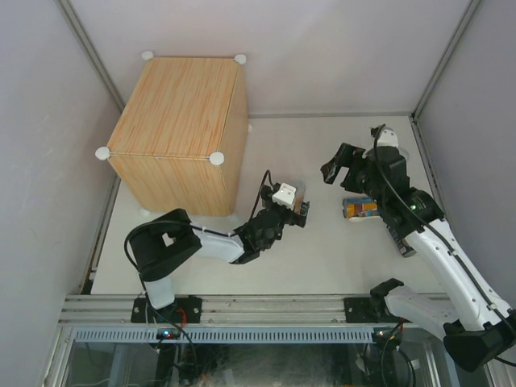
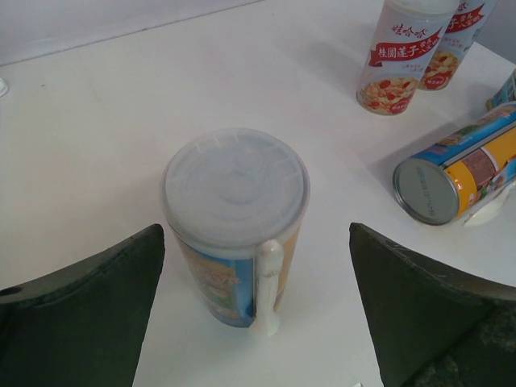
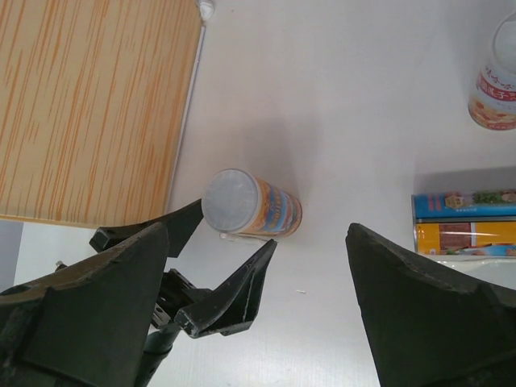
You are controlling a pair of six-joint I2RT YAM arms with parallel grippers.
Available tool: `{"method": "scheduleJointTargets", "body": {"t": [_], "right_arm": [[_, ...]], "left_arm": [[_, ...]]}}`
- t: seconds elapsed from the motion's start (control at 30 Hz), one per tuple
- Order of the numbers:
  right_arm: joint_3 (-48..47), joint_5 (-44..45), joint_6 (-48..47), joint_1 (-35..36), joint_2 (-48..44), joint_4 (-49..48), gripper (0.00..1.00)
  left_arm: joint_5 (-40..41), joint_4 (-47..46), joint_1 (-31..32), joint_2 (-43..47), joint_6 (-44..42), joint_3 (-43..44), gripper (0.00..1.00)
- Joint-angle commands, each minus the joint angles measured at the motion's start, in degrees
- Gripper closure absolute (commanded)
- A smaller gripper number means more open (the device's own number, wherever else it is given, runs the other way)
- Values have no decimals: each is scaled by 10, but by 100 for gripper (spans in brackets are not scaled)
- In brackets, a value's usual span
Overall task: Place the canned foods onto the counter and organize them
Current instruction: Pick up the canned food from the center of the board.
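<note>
- My left end effector (image 2: 256, 234): jaws spread wide, gripping nothing, with a gap showing on both sides.
- Target: tall blue-orange can (image 2: 235, 210), upright on the white worktop (image 2: 97, 121), long axis vertical, lid up, white spoon (image 2: 268, 282) facing my wrist. It stands directly ahead, between my two fingers.
- My right end effector (image 3: 256, 234): spread, empty, well apart. My left arm is the nearer.
- Second tall can (image 2: 459, 173) lies on its side nearby.
- Judgement: a square closure should capture the upright can. The wood-grain box (image 1: 173, 105) lies away to my far left.
</note>
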State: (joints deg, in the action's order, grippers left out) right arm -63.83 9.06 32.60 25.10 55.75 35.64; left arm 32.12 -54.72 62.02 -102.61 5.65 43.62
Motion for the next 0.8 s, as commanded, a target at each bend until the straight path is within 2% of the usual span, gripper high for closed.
{"method": "scheduleJointTargets", "body": {"t": [0.0, 0.6, 0.77], "right_arm": [[-7, -12, -14, -8, 4, -32, 10], [-12, -30, -25, -21, 22, -39, 10], [-12, -34, -28, -25, 20, -36, 10]], "left_arm": [[-21, -14, -12, -8, 16, 33, 0], [-32, -15, -32, -43, 32, 63, 0], [-27, -14, -33, -52, 32, 70, 3]]}}
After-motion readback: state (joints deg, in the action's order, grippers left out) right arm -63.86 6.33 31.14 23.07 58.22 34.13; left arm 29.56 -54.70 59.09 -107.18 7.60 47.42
